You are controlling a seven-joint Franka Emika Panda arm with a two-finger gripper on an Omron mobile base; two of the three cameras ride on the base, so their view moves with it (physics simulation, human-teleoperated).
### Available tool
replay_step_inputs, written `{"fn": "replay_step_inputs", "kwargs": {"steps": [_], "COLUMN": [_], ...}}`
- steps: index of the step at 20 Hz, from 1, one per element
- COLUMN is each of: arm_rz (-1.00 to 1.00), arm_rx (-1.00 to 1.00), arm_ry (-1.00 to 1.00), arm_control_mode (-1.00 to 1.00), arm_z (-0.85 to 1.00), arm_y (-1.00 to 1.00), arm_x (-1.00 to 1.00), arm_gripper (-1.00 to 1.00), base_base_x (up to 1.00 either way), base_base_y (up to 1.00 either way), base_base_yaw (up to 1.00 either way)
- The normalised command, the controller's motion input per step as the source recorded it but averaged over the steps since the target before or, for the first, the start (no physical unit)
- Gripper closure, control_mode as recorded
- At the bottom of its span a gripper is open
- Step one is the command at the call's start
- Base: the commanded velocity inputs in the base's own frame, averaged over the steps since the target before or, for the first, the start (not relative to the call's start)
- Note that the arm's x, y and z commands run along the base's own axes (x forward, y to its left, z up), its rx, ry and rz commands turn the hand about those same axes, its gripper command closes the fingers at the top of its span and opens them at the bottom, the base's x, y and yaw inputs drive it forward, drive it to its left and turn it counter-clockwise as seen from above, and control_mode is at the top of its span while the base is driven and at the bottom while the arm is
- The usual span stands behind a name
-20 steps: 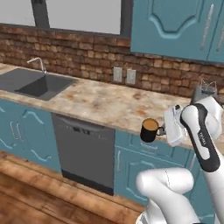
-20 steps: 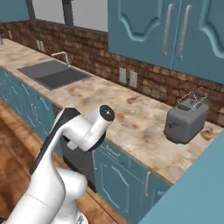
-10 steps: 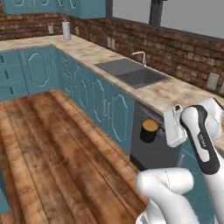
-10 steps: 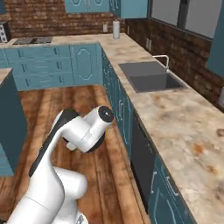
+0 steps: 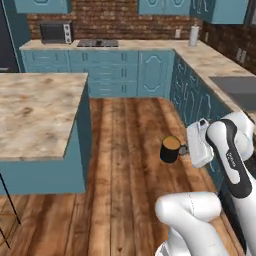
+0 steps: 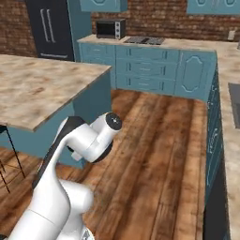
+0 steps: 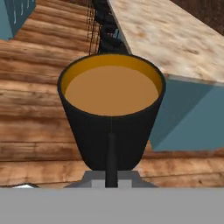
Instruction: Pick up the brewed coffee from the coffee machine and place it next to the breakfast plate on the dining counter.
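I have the gripper (image 5: 184, 149) clenched on the handle of the mug (image 5: 170, 149), which hangs upright in the air over the wood floor (image 5: 125, 150), coffee level at its top. To the left stands the dining counter (image 5: 35, 112). Teal cabinets (image 5: 125, 72) and a microwave (image 5: 55, 32) line the far wall.

mug (image 5: 171, 149) upright, above floor (image 5: 130, 150) | dining counter (image 5: 35, 115) left | cabinets (image 5: 125, 72) behind
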Motion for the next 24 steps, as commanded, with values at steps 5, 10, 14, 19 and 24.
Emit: {"fn": "replay_step_inputs", "kwargs": {"steps": [5,10,14,19,24], "arm_rz": [0.0,0.0,0.0,0.0,0.0], "arm_rx": [0.0,0.0,0.0,0.0,0.0], "arm_ry": [0.0,0.0,0.0,0.0,0.0], "arm_control_mode": [1.0,1.0,1.0,1.0,1.0], "arm_z": [0.0,0.0,0.0,0.0,0.0], "arm_y": [0.0,0.0,0.0,0.0,0.0], "arm_x": [0.0,0.0,0.0,0.0,0.0], "arm_gripper": [1.0,1.0,1.0,1.0,1.0], "base_base_x": [0.5,0.71,0.71,0.47,0.48], "base_base_y": [0.27,0.87,1.0,1.0,1.0], "base_base_yaw": [0.71,0.49,0.39,0.34,0.29]}}
